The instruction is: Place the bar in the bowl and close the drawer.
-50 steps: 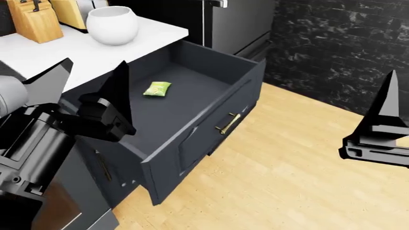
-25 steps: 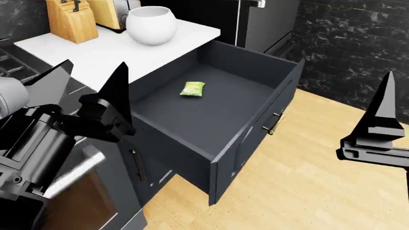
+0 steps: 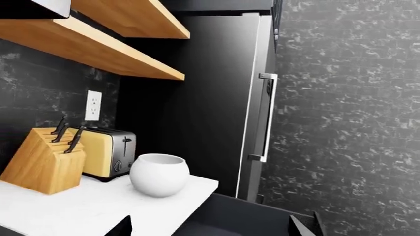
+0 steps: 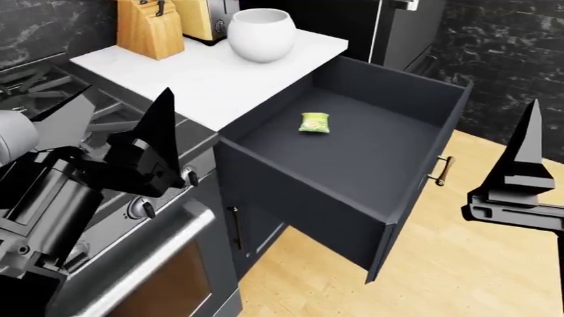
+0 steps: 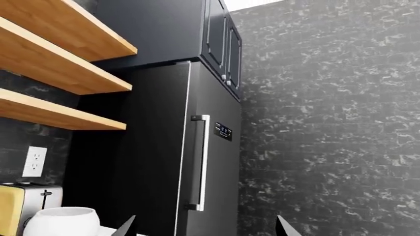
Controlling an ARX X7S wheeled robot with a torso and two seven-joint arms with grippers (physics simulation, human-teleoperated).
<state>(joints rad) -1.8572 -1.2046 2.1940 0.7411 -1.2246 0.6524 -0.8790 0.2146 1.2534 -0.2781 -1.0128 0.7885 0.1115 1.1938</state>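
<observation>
The bar (image 4: 315, 122), a small lime-green packet, lies flat on the floor of the open dark drawer (image 4: 361, 158), toward its back. The drawer's front with the brass handle (image 4: 440, 170) stands pulled far out. The white bowl (image 4: 261, 26) sits on the white counter behind the drawer; it also shows in the left wrist view (image 3: 159, 174) and the right wrist view (image 5: 62, 222). My left gripper (image 4: 119, 115) is open and empty, raised over the stove left of the drawer. My right gripper (image 4: 539, 142) is open and empty, raised over the floor right of the drawer.
A wooden knife block (image 4: 150, 26) and a steel-and-yellow toaster (image 4: 207, 14) stand beside the bowl on the counter (image 4: 194, 72). A stove with grates (image 4: 44, 82) and oven door are at left. A black fridge (image 4: 410, 30) stands behind. Wooden shelves (image 3: 98, 46) hang above.
The view has swung: counter, bowl and drawer have shifted right and the stove has come into view. Both grippers keep the same open pose. The bar has not moved in the drawer.
</observation>
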